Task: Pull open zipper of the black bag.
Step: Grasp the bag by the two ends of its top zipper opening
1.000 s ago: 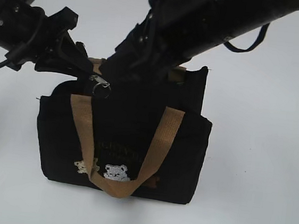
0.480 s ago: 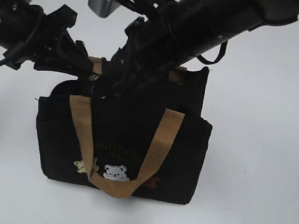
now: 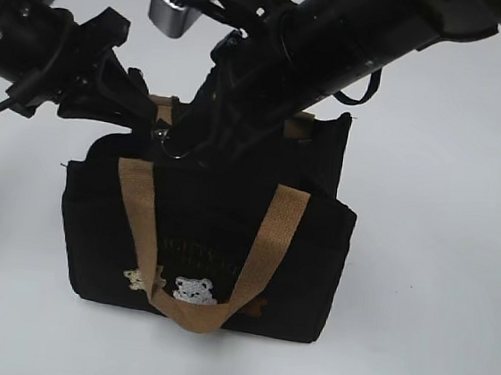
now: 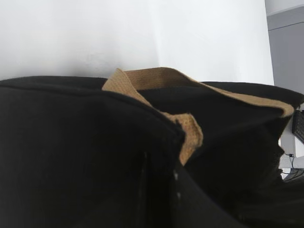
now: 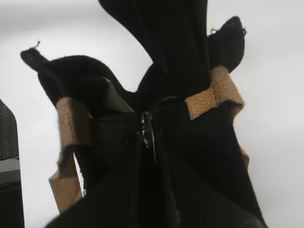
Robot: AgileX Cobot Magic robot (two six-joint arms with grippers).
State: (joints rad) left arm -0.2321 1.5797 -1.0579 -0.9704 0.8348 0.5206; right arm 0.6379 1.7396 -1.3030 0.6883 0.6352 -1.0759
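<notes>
Bag (image 3: 205,236) stands upright on the white desk (image 3: 440,261), tan strap (image 3: 267,243) looped down its front; both arms crowd its top edge.

Left hand (image 3: 146,114) sits at the bag's top left corner, by the strap's root; its wrist view shows only black fabric and strap (image 4: 190,133) close under it, so hand pressed nearly together, most likely pinching fabric, but what it grips cannot be seen.

Right hand (image 3: 184,140) comes down just beside the left, onto the zip line; fingers hidden by its own body in the exterior view. Wrist view shows the zipper (image 5: 148,129) pull straight ahead of the hand, silvery, hanging at the seam; whether the hand is pinching it or merely pressed together near it cannot be told.

Risks, as judged: pull slips out if only the ring's edge is caught; bag tips or drags toward the right hand if the left anchor is weak; slider jams if the tug goes off the zip line; the hands stand close enough to foul each other.
</notes>
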